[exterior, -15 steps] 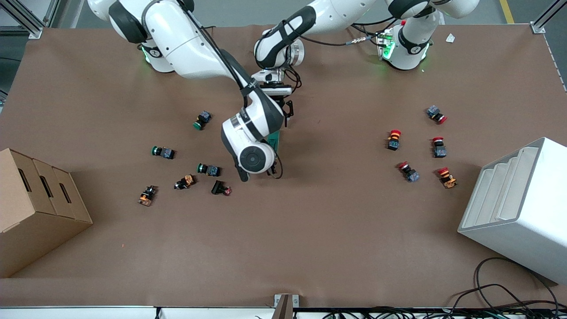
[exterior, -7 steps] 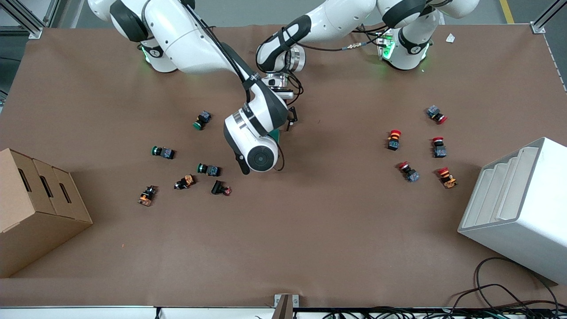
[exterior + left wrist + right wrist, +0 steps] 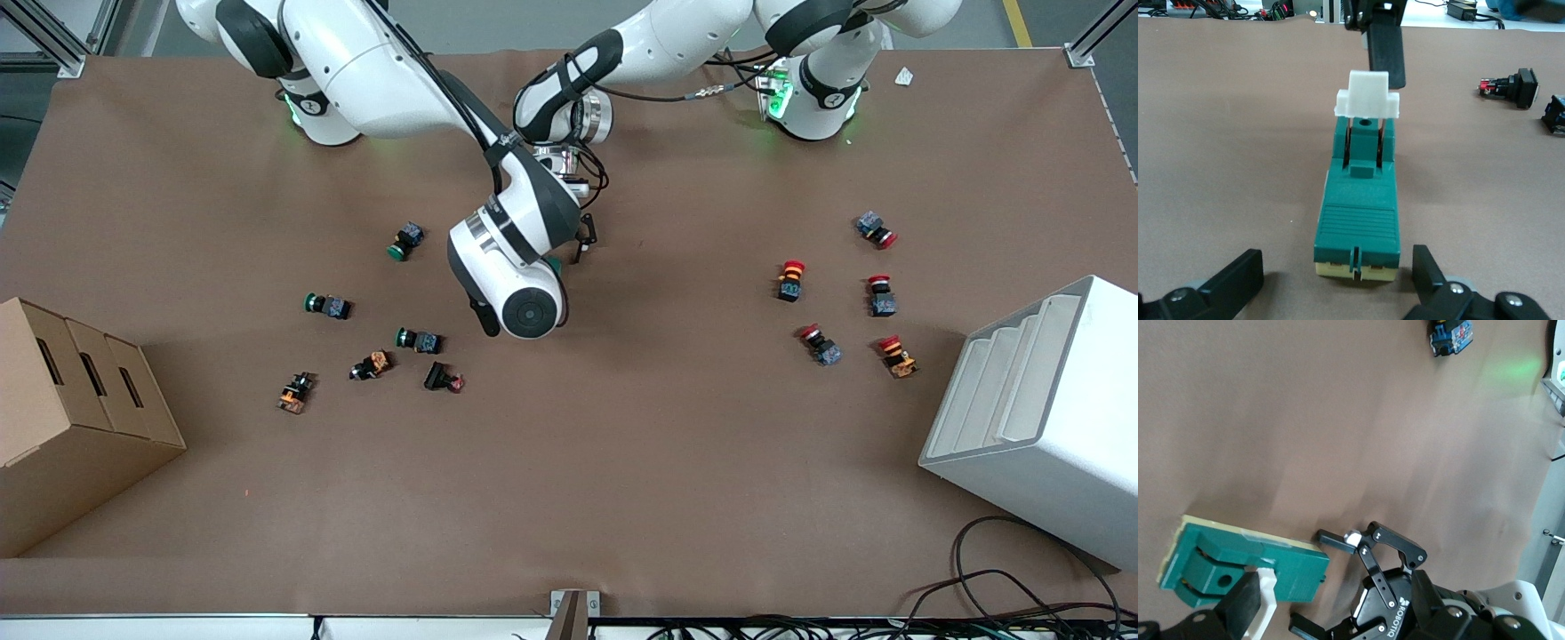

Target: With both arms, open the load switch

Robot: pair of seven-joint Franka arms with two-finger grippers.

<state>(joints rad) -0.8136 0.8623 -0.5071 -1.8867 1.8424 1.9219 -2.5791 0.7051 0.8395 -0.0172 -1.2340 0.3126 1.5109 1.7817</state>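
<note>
The load switch is a green block lying on the brown table mid-way between the arms, its white lever raised at one end. From the front only a green sliver shows under the right arm's wrist. My left gripper is open, its fingers on either side of the block's lever-free end, not touching it. My right gripper hangs over the lever end, open, with one finger near the lever. The left gripper sits just beside that wrist.
Green-capped pushbuttons and other small parts lie toward the right arm's end, red-capped ones toward the left arm's. A cardboard box and a white rack stand at the table's two ends. Cables lie along the front edge.
The right arm's wrist has moved away from the front camera and now covers most of the green switch. The left gripper has stayed beside it.
</note>
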